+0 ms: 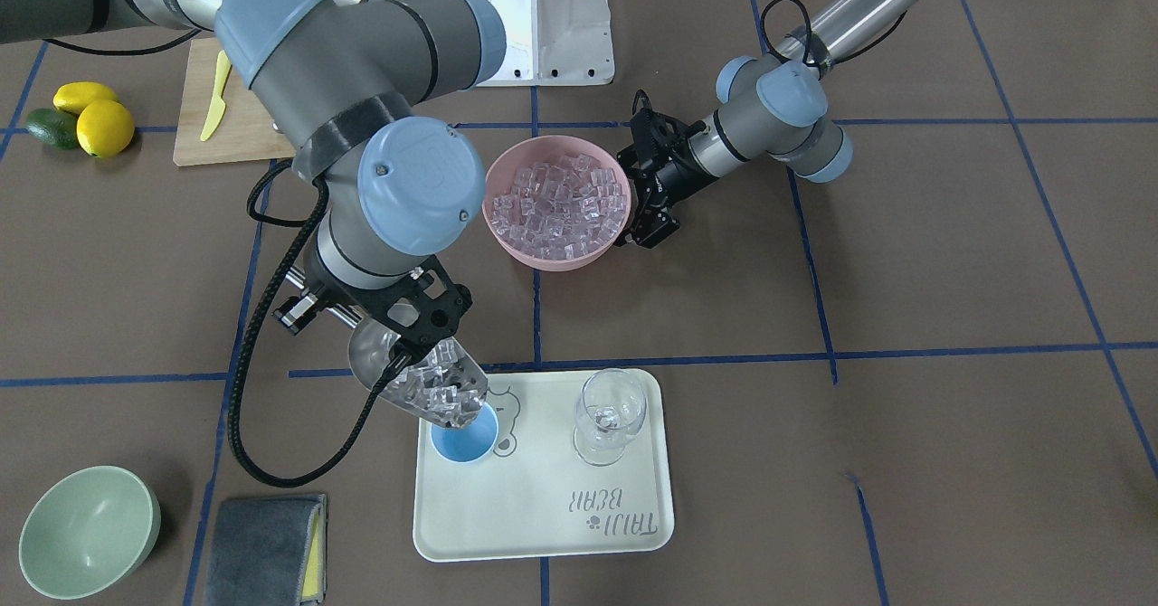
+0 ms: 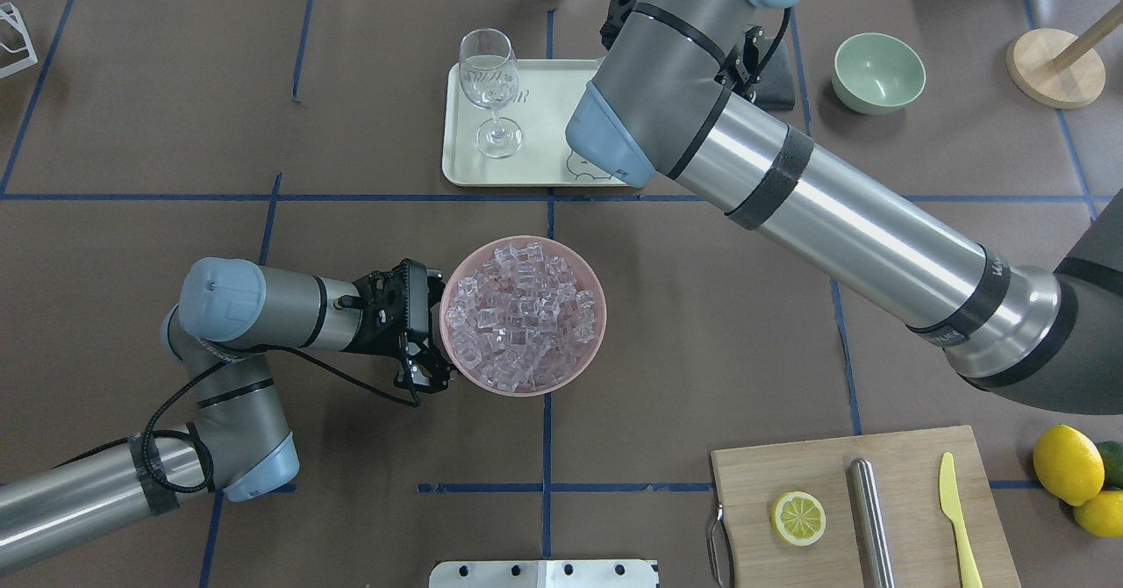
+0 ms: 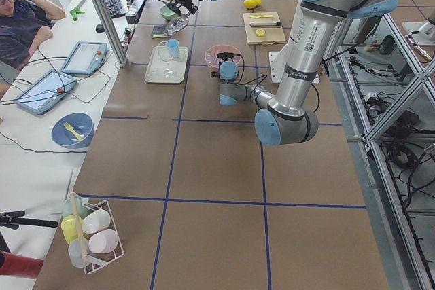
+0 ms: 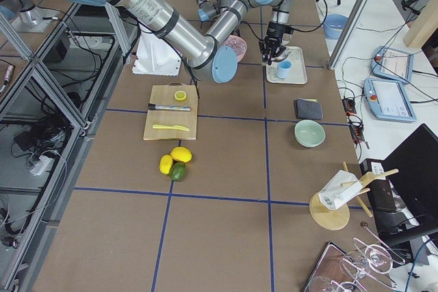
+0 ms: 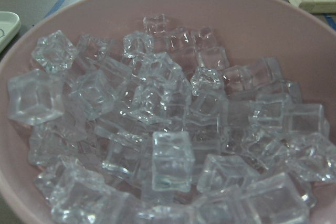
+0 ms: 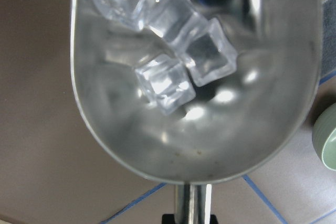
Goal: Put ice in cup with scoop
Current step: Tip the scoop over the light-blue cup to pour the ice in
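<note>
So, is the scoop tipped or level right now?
Tipped: in the front-facing view the scoop slopes mouth-down over the cup, with ice crowded at its lip. The right wrist view shows its handle end bare.

In the front-facing view, the bowl (image 1: 495, 219) at centre holds ice (image 1: 561, 203). Below it lies the tray (image 1: 543, 516), bearing the cup (image 1: 464, 448) at its upper left, under the tilted scoop (image 1: 425, 387), and the glass (image 1: 609, 416) to the cup's right.

one scoop (image 1: 366, 353), one light-blue cup (image 1: 464, 448), one pink bowl (image 1: 543, 259), one tray (image 1: 543, 506)
</note>
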You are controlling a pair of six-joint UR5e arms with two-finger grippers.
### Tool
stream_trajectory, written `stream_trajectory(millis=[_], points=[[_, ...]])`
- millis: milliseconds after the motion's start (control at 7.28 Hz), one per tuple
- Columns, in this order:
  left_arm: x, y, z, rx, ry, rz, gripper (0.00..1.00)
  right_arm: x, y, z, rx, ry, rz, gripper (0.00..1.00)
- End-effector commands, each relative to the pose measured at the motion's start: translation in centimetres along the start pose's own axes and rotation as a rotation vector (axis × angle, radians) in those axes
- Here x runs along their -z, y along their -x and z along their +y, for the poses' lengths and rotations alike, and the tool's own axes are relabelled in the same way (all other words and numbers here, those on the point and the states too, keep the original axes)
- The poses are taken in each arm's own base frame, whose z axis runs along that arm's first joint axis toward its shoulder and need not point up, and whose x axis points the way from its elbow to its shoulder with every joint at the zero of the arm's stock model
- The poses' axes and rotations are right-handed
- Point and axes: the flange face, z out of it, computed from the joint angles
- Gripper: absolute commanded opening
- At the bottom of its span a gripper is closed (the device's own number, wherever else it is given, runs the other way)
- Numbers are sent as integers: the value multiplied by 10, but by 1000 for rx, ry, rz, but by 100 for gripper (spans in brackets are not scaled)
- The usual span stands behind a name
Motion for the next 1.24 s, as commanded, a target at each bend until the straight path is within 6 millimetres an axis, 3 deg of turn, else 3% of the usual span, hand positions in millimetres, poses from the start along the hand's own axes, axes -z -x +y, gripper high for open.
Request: stream_trajectory(millis=[0, 137, 549, 1099], points=[[1, 1, 0, 0, 0, -2, 100, -13, -15, -3, -23, 39, -14, 0], [0, 0, 0, -1, 0, 0, 100, -15, -17, -3, -24, 48, -8, 0], [2, 1, -1, -5, -9, -1, 100, 9, -14, 6, 23, 178, 12, 0], [2, 0, -2, -5, -10, -1, 100, 16, -15, -3, 22, 233, 7, 0]])
